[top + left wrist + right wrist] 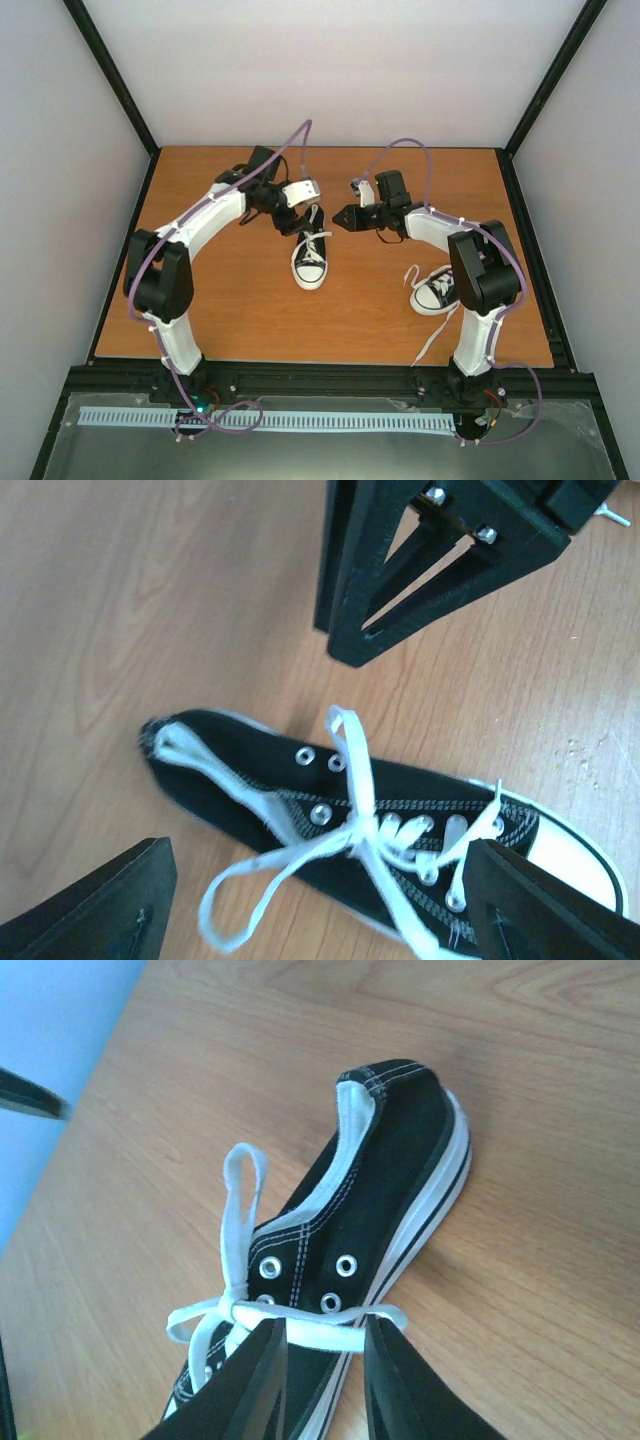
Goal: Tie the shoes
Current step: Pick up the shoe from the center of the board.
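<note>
left gripper (320, 845) is seen spread wide over the middle shoe (311, 262), with nothing held between its fingers. right gripper (322, 1332) is parted only a crack, and one strand of the white lace (340, 1338) is laid across the gap at its tips. whether that strand is touched by the pads can't be told.

that shoe is black canvas with a white toe cap, white sole and silver eyelets, and its lace is done up in a bow (372, 825) with floppy loops. it's laid near the middle of the wooden table (200, 300), toe toward the arm bases.

two shoes are counted in all. the second shoe (437, 290) is parked just beside the right arm (480, 270), with a loose lace end (432, 345) trailed off toward the near edge. two arms are counted too, the left arm (165, 280) being bent over from the other side. everything is boxed in by pale walls (330, 70) and a black frame (110, 72).
</note>
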Robot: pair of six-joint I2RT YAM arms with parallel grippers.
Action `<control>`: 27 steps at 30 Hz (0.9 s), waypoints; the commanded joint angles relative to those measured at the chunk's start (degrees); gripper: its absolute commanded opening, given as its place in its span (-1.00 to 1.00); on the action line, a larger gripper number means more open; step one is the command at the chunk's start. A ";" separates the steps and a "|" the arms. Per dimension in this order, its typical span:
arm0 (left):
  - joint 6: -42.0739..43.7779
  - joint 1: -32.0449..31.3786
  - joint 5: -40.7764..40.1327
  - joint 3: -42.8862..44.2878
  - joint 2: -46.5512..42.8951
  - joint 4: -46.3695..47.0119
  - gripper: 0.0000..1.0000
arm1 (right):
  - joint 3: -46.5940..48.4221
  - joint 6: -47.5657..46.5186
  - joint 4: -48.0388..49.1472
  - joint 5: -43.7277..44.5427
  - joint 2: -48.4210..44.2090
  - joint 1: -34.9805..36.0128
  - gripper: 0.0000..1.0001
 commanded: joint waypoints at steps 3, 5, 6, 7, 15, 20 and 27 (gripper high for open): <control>-3.14 5.61 -0.06 -3.11 -7.66 -3.14 0.65 | 3.50 -1.64 -4.31 5.45 1.59 -1.79 -0.29; -3.46 7.95 -2.16 -5.98 -9.83 -2.39 0.65 | 3.48 -2.32 -5.22 6.87 0.42 -2.52 -0.20; -3.60 8.57 -3.20 -7.46 -10.97 -2.01 0.66 | 3.37 -3.16 -6.04 8.08 -0.50 -2.57 -0.16; -3.64 10.05 -3.90 -9.03 -12.19 -1.82 0.67 | 3.45 -4.23 -7.35 9.29 -1.49 -2.57 -0.14; -15.98 22.90 -4.28 -17.91 -24.23 6.79 1.00 | -2.15 -9.65 -16.97 23.50 -13.16 -2.53 0.09; -37.70 26.45 -17.75 -14.16 -23.76 9.33 0.99 | -7.42 -9.20 -17.93 40.29 -22.14 -2.85 0.59; -41.06 27.44 -14.81 -17.57 -30.99 10.92 1.00 | -21.10 3.91 -14.21 54.22 -34.68 -10.11 1.00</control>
